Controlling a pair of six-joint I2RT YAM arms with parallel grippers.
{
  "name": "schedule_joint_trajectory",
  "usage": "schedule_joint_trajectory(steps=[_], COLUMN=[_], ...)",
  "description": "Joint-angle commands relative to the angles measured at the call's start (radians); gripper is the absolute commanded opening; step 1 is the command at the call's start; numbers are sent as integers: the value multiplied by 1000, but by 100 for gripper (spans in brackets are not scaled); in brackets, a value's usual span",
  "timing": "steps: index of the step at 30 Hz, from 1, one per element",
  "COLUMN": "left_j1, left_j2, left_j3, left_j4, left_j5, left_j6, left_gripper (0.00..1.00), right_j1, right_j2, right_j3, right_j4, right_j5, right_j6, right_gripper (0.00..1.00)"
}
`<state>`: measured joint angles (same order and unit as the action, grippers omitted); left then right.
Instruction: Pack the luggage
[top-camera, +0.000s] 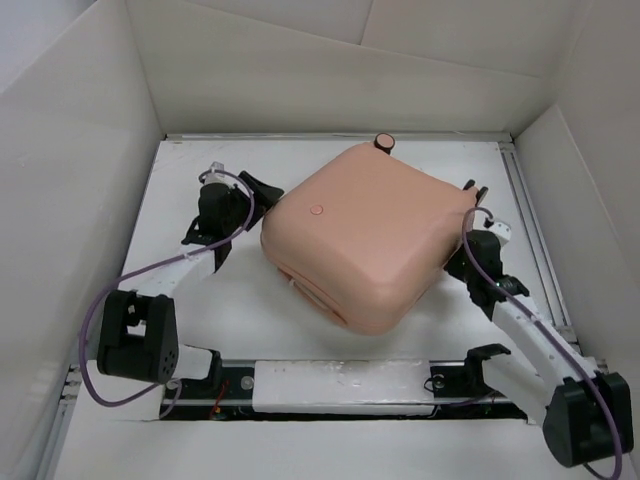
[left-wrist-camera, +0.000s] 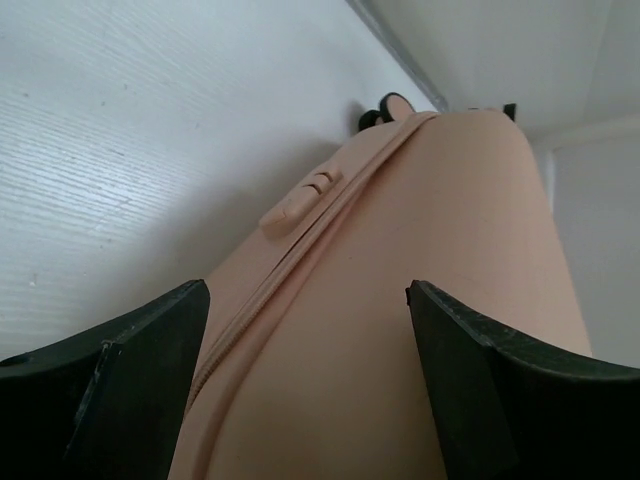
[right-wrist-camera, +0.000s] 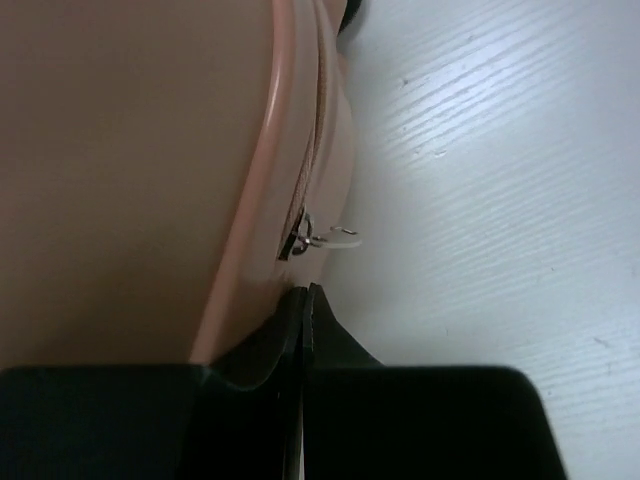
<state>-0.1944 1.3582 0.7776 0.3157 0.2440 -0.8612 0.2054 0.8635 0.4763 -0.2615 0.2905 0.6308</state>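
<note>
The peach luggage (top-camera: 365, 235) lies zipped in the middle of the bench (top-camera: 230, 310). The left hand (left-wrist-camera: 308, 300) stands wide, straddling its corner. The right hand (right-wrist-camera: 305, 300) is pinched closed against the seam, just short of the zipper pull (right-wrist-camera: 335, 237).

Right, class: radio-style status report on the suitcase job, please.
Left fingers open, astride luggage seam. Right fingers shut, just short of zip pull. Luggage lid down, flat on table. Nothing seen blocking.

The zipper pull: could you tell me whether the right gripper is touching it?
Apart. In the right wrist view the shut right gripper sits just short of the zipper pull, a gap between them.
</note>
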Motion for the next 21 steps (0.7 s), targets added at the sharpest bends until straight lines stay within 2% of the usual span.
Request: schedule_joint_trajectory(steps=[1, 3, 4, 5, 6, 7, 8, 10, 11, 14, 15, 16, 17, 19, 21], left_j1=[-28, -28, -28, -28, -28, -37, -55, -80, -92, -102, -102, -102, -102, -102, -102], left_j2=[-54, -86, -103, -138, -158, -178, -227, -278, -304, -412, -468, -496, -522, -579, -600], left_j3=[-113, -211, -242, -267, -312, -334, -353, -405, -422, -474, -474, -488, -510, -520, -520], left_j4=[152, 219, 238, 249, 249, 261, 261, 261, 261, 223, 203, 191, 191, 191, 191], left_j5=[132, 141, 152, 152, 165, 166, 166, 175, 175, 189, 189, 189, 189, 225, 250], left_j6=[-27, -38, -51, -52, -52, -52, -52, -52, -52, -52, -52, -41, -53, -84, -96], left_gripper=[76, 75, 75, 75, 74, 74, 74, 74, 74, 74, 74, 74, 75, 78, 79], right_j1=[26, 60, 78, 97, 123, 123, 135, 135, 135, 135, 135, 135, 135, 135, 135], right_j2=[160, 289, 357, 484, 546, 604, 714, 805, 843, 924, 924, 905, 884, 788, 703], right_j3=[65, 160, 288, 354, 425, 568, 641, 782, 915, 1121, 1157, 1182, 1199, 1208, 1147], right_j4=[394, 415, 415, 415, 400, 390, 368, 340, 320, 219, 159, 139, 119, 78, 68], right_j5=[-377, -488, -564, -592, -615, -670, -703, -751, -777, -731, -711, -690, -660, -505, -461], right_j6=[-91, -147, -166, -181, -192, -192, -201, -192, -180, -180, -190, -222, -247, -319, -358], right_gripper=[0, 0, 0, 0, 0, 0, 0, 0, 0, 19, 32, 37, 42, 53, 58])
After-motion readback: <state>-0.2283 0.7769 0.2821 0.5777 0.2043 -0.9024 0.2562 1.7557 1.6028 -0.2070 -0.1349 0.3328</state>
